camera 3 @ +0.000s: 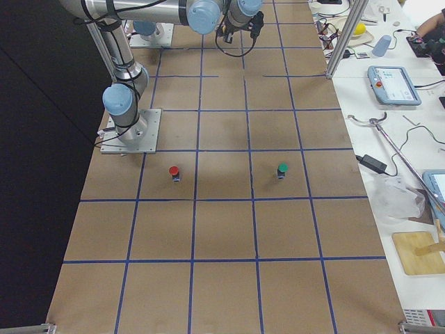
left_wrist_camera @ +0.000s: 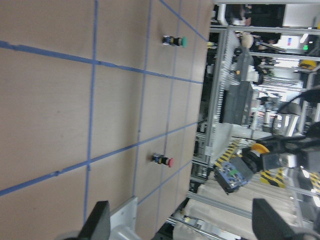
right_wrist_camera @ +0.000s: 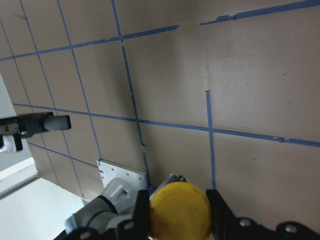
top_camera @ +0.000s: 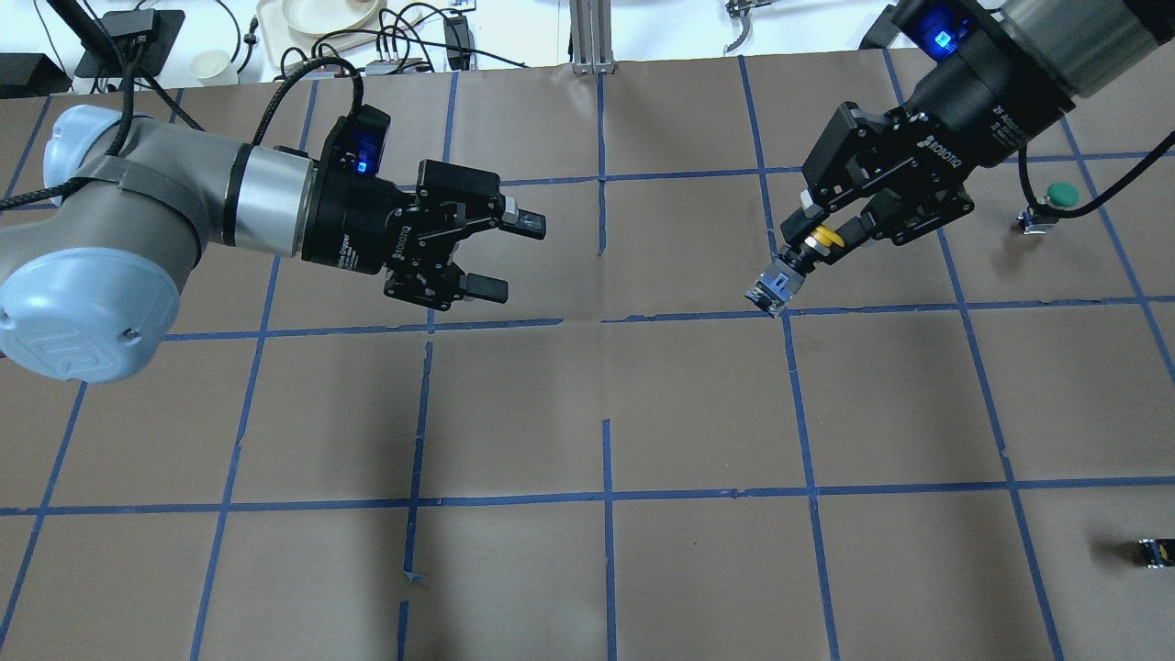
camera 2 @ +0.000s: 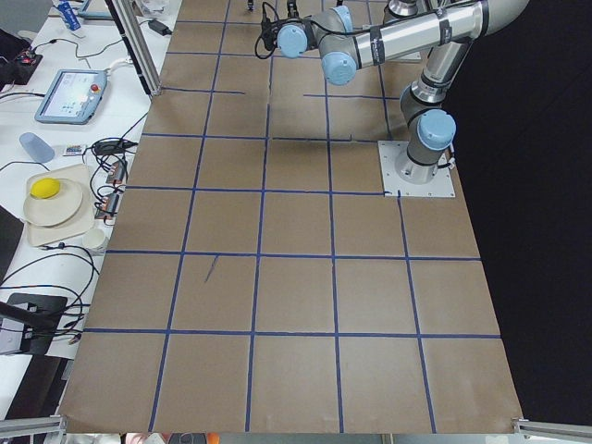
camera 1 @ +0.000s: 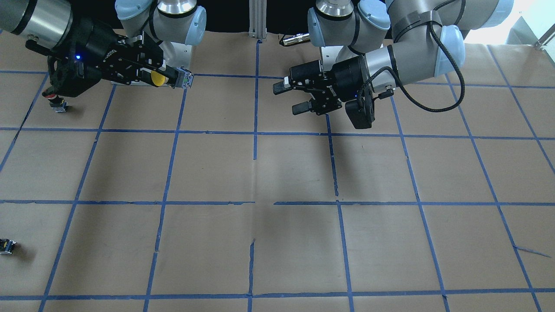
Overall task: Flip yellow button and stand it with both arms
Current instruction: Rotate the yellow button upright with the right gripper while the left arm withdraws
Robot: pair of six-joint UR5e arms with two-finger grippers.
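Observation:
The yellow button is held in the air by my right gripper, which is shut on it just below the round yellow cap. Its grey-black body points toward the table's middle and toward my left gripper. It also shows in the front view, the left wrist view and the right wrist view. My left gripper is open and empty, level with the button. Its jaws face the button across a gap of about one grid square. In the front view the left gripper also shows open.
A green-capped button stands beyond the right arm. A red-capped button stands near the right arm's base, partly under that arm in the front view. The brown paper has a blue tape grid.

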